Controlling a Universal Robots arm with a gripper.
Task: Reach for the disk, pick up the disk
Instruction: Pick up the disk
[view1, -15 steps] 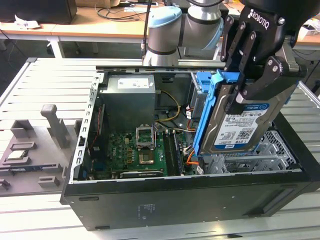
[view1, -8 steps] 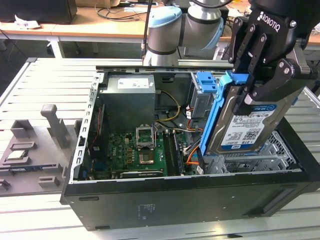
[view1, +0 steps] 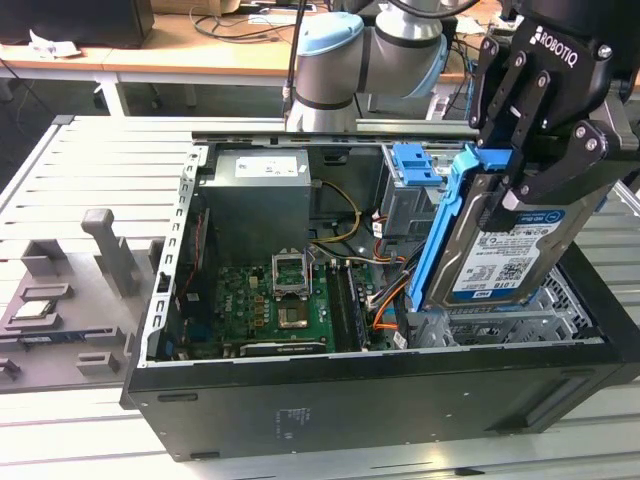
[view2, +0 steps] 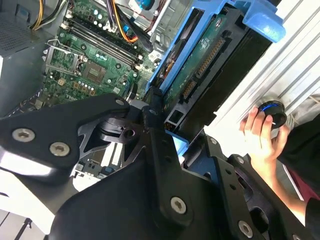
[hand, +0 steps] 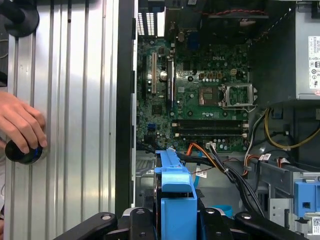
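The disk (view1: 505, 250), a silver-grey hard drive with a white-and-blue label and a blue bracket (view1: 440, 225) along its edge, hangs tilted above the right end of the open computer case (view1: 300, 405). My gripper (view1: 517, 185) comes down from the exterior view's upper right and is shut on the disk's upper end. In the second wrist view the disk (view2: 202, 57) shows its green circuit-board side, clamped in my gripper (view2: 167, 120). In the first wrist view the blue bracket (hand: 175, 192) stands up from my gripper (hand: 175, 220) over the case.
Inside the case lie a green motherboard (view1: 275, 305), a grey power supply (view1: 260, 195) and a drive cage with a blue latch (view1: 415, 165). A grey fixture (view1: 70, 300) sits at the exterior view's left. A person's hand (hand: 20, 122) rests on a black knob (view2: 272, 112) on the slatted table.
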